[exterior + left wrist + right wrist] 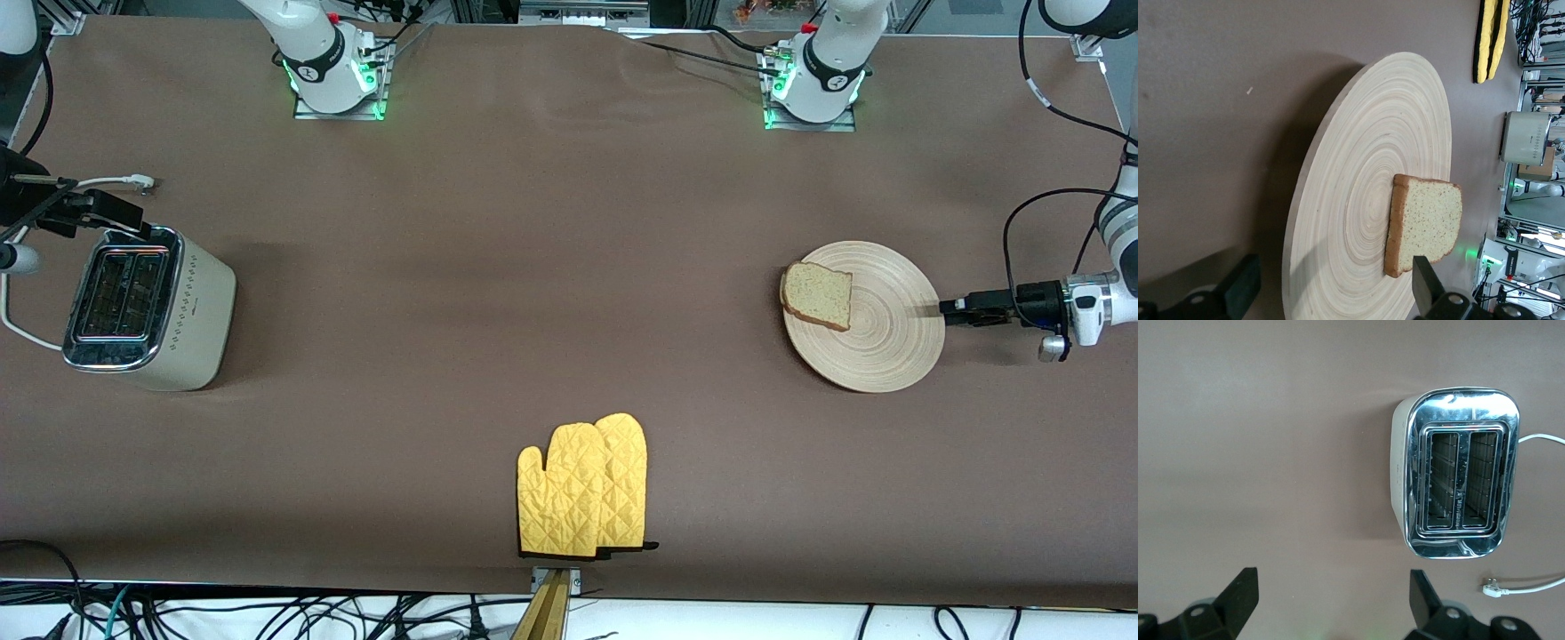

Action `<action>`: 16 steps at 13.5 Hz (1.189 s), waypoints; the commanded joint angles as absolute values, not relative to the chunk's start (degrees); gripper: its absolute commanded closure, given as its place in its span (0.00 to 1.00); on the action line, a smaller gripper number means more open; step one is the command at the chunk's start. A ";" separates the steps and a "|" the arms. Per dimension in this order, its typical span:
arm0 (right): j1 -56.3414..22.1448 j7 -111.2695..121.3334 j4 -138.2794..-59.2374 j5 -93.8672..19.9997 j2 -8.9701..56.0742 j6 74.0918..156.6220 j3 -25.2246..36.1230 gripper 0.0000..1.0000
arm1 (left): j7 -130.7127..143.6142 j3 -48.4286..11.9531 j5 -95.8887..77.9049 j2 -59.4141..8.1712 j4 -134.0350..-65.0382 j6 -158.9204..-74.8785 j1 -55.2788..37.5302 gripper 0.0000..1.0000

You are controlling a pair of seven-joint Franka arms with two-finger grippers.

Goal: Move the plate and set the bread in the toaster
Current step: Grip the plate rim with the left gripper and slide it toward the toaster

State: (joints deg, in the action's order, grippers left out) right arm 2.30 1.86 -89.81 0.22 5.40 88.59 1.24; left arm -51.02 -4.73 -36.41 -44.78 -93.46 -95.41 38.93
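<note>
Brown bench (533, 267) lay wide between toaster (151, 307) and plate (876, 333); bread (818, 296) overhung plate rim. Left end effector (949, 311) spread at plate edge; right end effector (27, 200) released above toaster.

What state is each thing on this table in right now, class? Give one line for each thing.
plate: flat on the table, bread on it, not gripped.
bread: lying on the plate near its rim.
toaster: upright, both slots empty, cord unplugged.
oven mitts: lying flat, stacked.
left gripper: fingers open, at the plate's rim.
right gripper: fingers open, above the table beside the toaster.
</note>
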 commanded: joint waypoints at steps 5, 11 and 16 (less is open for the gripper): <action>2.90 1.76 -88.68 -0.35 5.71 88.24 0.88 0.00 | -63.27 -5.01 -37.88 -49.04 -91.85 -93.08 39.29 0.76; 2.90 1.76 -88.68 -0.44 5.71 88.24 0.88 0.00 | -60.48 -5.01 -38.23 -49.04 -91.32 -88.70 39.72 1.00; 2.90 1.76 -88.68 -0.44 5.71 88.24 0.88 0.00 | -56.70 -5.54 -40.77 -49.04 -90.09 -78.93 38.50 1.00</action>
